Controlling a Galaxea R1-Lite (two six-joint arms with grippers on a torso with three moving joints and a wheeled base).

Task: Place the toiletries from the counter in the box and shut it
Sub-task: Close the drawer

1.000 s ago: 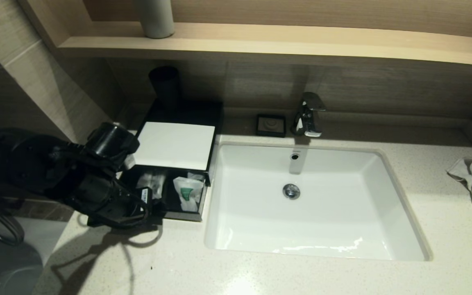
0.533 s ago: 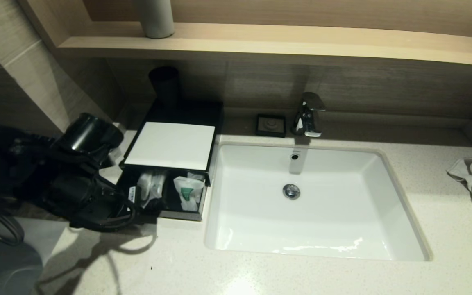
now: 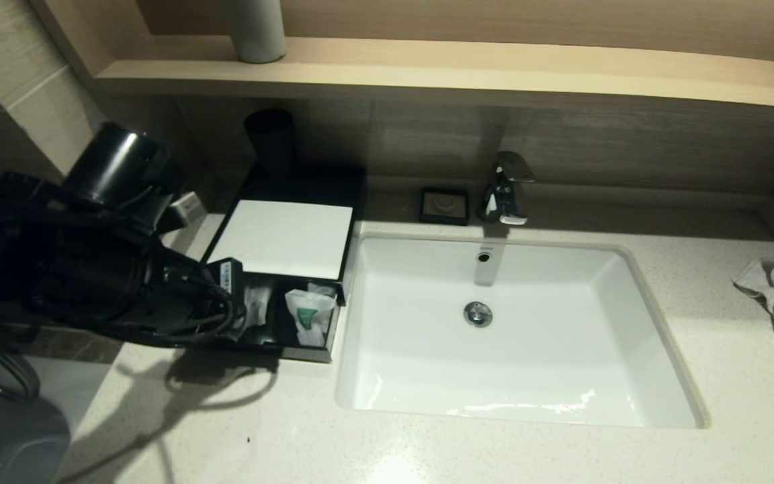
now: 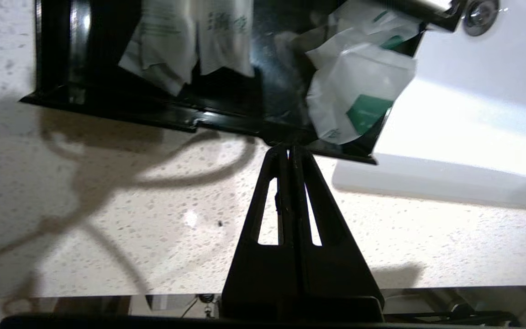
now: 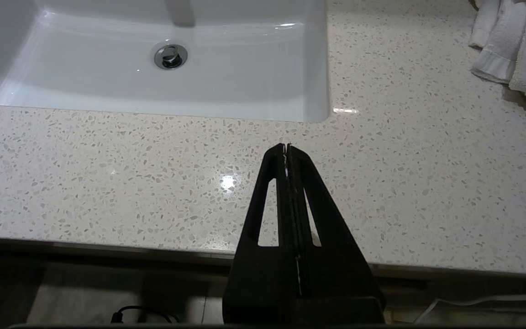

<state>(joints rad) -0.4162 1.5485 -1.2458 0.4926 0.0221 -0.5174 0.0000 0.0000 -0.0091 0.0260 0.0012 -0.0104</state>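
- Left claw (image 4: 289,148): fingers pressed together, holding nothing, its tip just at the front edge of the box's (image 3: 284,236) pulled-out drawer (image 4: 190,121).
- Toiletries (image 4: 359,87): sachets lying inside the drawer, on the table (image 3: 373,450) left of the sink (image 3: 514,396).
- Right claw (image 5: 286,147): closed and empty, over the table's front edge.

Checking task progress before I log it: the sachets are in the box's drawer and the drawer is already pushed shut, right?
Not quite. The sachets are in the drawer, but it is pulled out, not shut; the left wrist view shows its open front, with the shut left gripper at its edge.
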